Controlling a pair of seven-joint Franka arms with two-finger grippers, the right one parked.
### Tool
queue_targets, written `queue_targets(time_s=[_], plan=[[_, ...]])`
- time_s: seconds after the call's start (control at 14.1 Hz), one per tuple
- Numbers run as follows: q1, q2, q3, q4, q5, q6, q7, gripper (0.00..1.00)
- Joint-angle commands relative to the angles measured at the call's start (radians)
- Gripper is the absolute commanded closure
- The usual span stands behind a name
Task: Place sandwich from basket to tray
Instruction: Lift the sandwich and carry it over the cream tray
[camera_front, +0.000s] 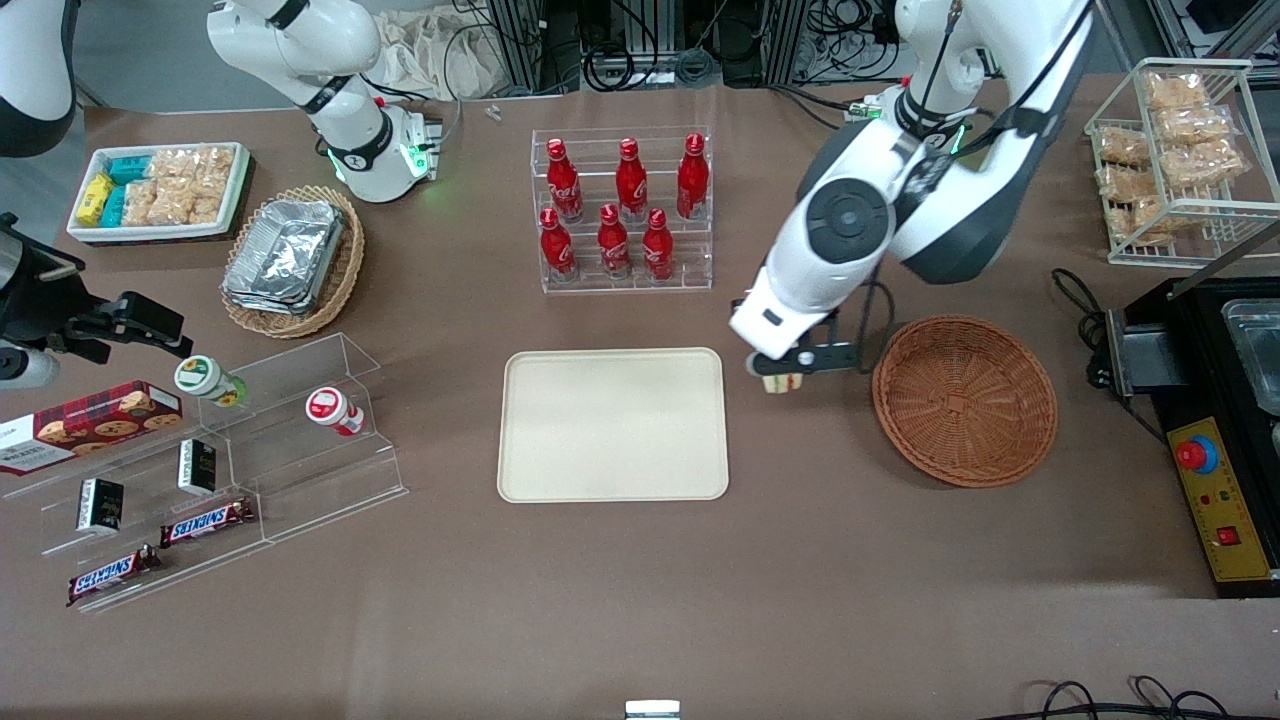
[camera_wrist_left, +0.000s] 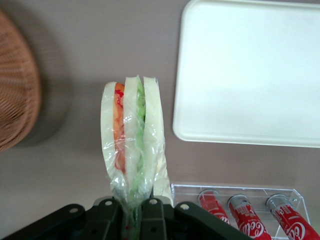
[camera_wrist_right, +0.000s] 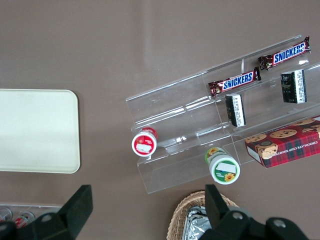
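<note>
Mid-frame in the front view, the tray (camera_front: 612, 424) sits bare and the basket (camera_front: 965, 400) empty. Between them the tool (camera_front: 783, 380), clamped on the sandwich (camera_wrist_left: 131, 137), is mid-carry; next, move over the tray, lower, release.

The gripper (camera_wrist_left: 134, 212) was matt black plastic, pinching glossy, crinkled clear film wrapped around the sandwich (camera_wrist_left: 131, 137) of soft white bread. Beside it, toward the parked arm's end, the tray (camera_front: 612, 424) was smooth cream plastic with a dull sheen; toward the working arm's end, the basket (camera_front: 964, 399) was rough reddish-brown woven wicker on the matt brown table (camera_front: 640, 600)
</note>
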Motion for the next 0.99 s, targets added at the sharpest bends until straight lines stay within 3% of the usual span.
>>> queue_targets(time_s=[0.0,0.35,0.5,0.78,0.85,0.92], plan=[[-0.066,0.121,-0.003,0.076,0.066,0.071,0.005,1.0],[-0.117,0.286,0.002,0.083,0.201,0.279,-0.026,1.0],[-0.118,0.339,0.005,0.096,0.204,0.303,-0.015,1.0],[-0.12,0.427,0.005,0.142,0.295,0.315,-0.024,1.0],[-0.118,0.433,0.005,0.142,0.299,0.333,-0.019,0.92],[-0.118,0.441,0.005,0.14,0.299,0.349,-0.018,0.57]])
